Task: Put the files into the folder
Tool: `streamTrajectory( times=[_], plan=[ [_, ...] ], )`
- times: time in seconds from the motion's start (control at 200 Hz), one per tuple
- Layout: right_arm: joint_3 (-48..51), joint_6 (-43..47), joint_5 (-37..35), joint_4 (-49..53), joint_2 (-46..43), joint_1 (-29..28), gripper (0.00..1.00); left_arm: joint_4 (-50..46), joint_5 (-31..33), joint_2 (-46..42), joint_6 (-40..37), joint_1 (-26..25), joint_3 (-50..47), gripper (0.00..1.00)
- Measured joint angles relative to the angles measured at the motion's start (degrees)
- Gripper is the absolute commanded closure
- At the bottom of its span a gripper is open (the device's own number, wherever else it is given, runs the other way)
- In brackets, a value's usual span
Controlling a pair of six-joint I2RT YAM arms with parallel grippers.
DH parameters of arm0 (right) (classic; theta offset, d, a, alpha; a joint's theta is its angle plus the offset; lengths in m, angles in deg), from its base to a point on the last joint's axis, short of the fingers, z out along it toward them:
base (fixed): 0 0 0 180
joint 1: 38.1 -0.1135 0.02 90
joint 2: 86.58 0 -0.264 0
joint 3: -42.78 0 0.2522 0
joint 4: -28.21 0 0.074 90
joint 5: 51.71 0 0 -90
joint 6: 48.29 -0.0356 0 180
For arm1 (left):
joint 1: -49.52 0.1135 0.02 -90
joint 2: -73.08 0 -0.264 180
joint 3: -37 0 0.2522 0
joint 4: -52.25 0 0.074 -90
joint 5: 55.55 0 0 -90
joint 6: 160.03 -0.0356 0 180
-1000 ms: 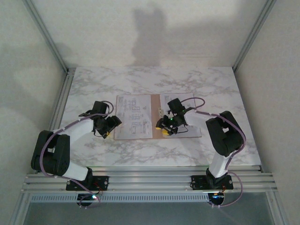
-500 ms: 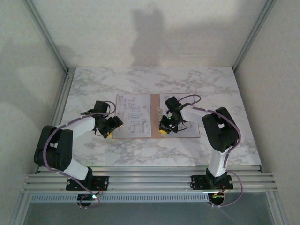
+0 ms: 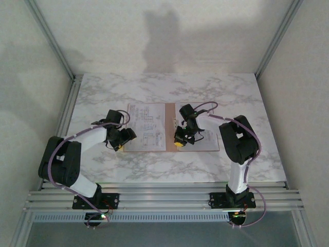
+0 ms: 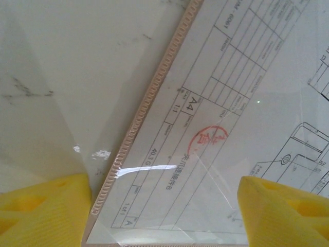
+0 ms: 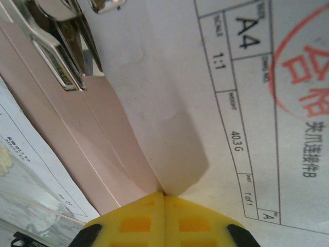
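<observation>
The pinkish-brown folder [image 3: 168,126] lies open on the marble table. One printed white sheet [image 3: 146,128] of the files rests on its left half under a clear corner pocket [image 4: 205,206]. My left gripper [image 3: 122,139] is open at that near-left corner, its yellow fingers [image 4: 46,206] straddling the folder's ribbed edge [image 4: 149,98] and the sheet [image 4: 221,92]. My right gripper [image 3: 180,140] is shut on the curled corner of another printed sheet [image 5: 247,103] lying on the right half, beside the folder's bare card [image 5: 61,123]. The blue sheet is hidden.
A metal clip [image 5: 64,56] sits on the folder's spine just beyond my right gripper. White sheets [image 3: 205,139] spread right of the spine. Bare marble [image 3: 154,90] surrounds the folder. Aluminium frame posts [image 3: 51,38] and white walls enclose the table.
My right gripper has slid slightly left toward the spine with the sheet corner, its elbow swinging in. The left gripper has edged a little right onto the folder's corner.
</observation>
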State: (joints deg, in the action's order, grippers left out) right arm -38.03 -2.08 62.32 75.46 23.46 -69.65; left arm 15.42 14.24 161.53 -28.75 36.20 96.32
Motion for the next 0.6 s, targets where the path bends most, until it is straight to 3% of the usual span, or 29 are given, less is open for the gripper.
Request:
streamTrajectory(
  times=[0.36,0.601],
  plan=[
    [-1.36,0.59,-0.72,2.1,0.63,0.02,1.0,-0.09,0.11,-5.33,-2.54,-1.79,2.73,0.27],
    [-1.64,0.68,-0.87,2.54,0.79,0.02,1.0,1.09,-4.87,-9.68,-2.01,-4.33,4.81,0.31]
  ],
)
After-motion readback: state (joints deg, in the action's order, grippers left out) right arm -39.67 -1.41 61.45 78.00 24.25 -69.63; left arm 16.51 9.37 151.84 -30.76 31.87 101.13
